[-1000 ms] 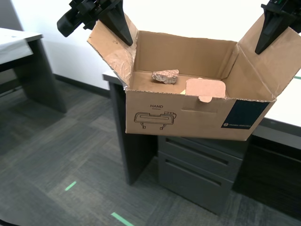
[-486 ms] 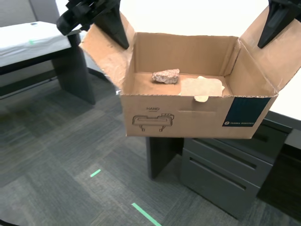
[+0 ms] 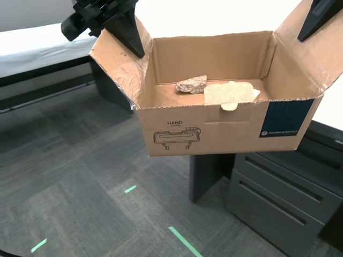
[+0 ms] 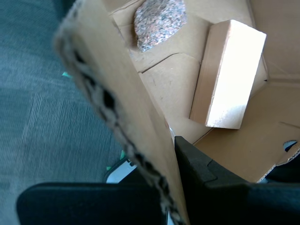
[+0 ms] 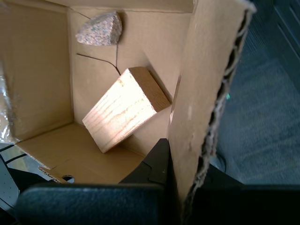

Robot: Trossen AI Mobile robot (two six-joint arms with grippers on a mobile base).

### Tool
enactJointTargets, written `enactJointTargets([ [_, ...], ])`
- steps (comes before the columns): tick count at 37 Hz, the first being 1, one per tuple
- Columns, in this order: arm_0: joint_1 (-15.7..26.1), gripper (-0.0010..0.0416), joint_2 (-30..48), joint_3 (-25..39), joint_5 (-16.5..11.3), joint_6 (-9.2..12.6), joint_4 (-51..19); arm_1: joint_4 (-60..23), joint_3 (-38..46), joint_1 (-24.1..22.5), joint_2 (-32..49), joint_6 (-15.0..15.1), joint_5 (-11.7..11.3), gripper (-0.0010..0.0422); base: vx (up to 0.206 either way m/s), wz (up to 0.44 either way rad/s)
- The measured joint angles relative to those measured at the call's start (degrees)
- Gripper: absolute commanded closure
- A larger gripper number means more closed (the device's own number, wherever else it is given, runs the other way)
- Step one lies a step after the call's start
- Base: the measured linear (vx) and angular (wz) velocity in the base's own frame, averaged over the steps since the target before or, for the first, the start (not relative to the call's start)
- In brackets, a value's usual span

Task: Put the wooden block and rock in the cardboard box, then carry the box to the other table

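The cardboard box (image 3: 214,134) hangs in the air, open, held by its two side flaps. My second gripper (image 3: 134,47) is shut on the torn flap at the exterior view's left, also seen at the second gripper (image 4: 171,157). My first gripper (image 3: 304,35) is shut on the flap at the exterior view's right, shown close up at the first gripper (image 5: 180,161). Inside lie the rock (image 3: 191,84) (image 4: 159,21) (image 5: 99,30) and the wooden block (image 3: 228,93) (image 4: 229,75) (image 5: 124,110), the block leaning against a wall. The other table (image 3: 32,48), white-grey on top, stands at the exterior view's upper left.
A desk with dark grey drawers (image 3: 284,193) stands below and behind the box at the exterior view's right. Grey carpet tiles with green tape marks (image 3: 185,241) lie under the box. The other table's dark leg (image 3: 110,88) is close to the box's torn flap.
The camera has swung: the drawer desk slid toward the exterior view's right and the white-grey table came closer at its left. Both grippers keep the same hold on the flaps.
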Motion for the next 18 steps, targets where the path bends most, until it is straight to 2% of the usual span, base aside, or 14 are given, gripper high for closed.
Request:
enactJointTargets([
  [10, 0.00, 0.0407, -0.52, 0.00, 0.00, -3.45, -1.66, -0.17, 0.00, -0.02, 0.00, -2.34, 0.24, 0.0413, 0.001, 0.284],
  [18, -0.07, 0.0406, -0.52, 0.00, -0.02, -3.65, -1.95, -0.63, 0.00, -0.04, -0.02, -2.23, 0.26, 0.0413, 0.007, 0.299],
])
